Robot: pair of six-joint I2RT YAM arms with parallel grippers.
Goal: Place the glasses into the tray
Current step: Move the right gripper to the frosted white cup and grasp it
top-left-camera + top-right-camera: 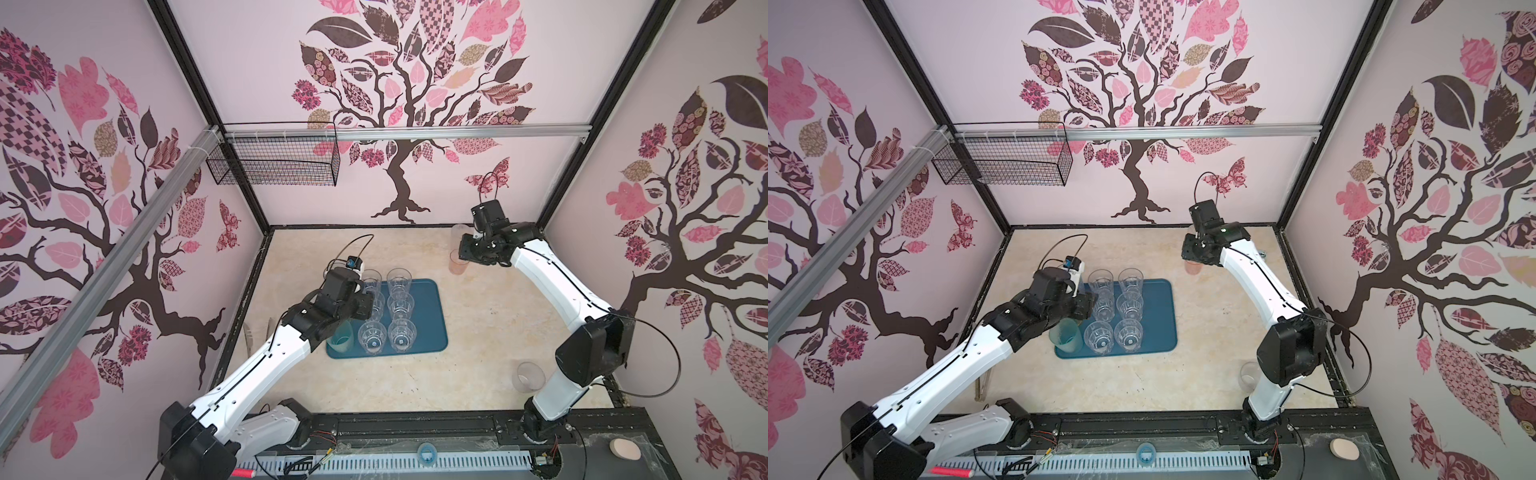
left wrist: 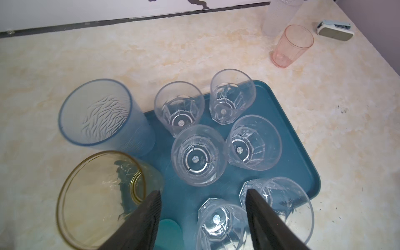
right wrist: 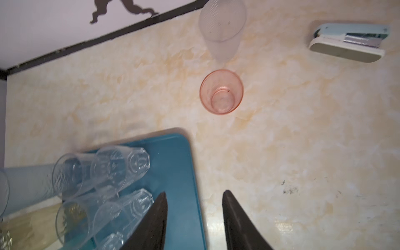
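At the left gripper point(image 2: 204, 191): jaws apart, nothing clamped, hanging above the left side of the tray point(image 1: 428, 316). Between the two fingers point(image 2: 149, 218), seen from the left wrist view, only tray floor and glasses lower down. In both top views, hidden under its own wrist.

Tray near the middle of the tabletop point(image 1: 374, 386), a little toward the left edge. On it, six clear ribbed glasses point(image 1: 401, 307), upright, in two rows of three, close together; right strip of the tray bare. At the tray's near left corner, a teal glass point(image 1: 341, 337), upright, just beside the nearest clear one. Along the tray's left edge, a blue-grey glass point(image 2: 97, 112) at the far left corner and a yellow glass point(image 2: 95, 201) nearer; whether fully inside the rim, cannot tell.

At the right gripper point(image 3: 194, 192): jaws apart as well, empty, held above the tabletop off the tray's far right corner. Just ahead of it, a pink glass point(image 3: 221, 93), upright on the tabletop, apart from the tray. Behind the pink one, near the far edge, a frosted glass point(image 3: 220, 30). Toward the far right corner, a small stapler point(image 3: 346, 43). Near the right edge, beside the base of the right arm point(image 1: 540, 282), one more clear glass point(image 1: 528, 376), upright, well apart from the tray.
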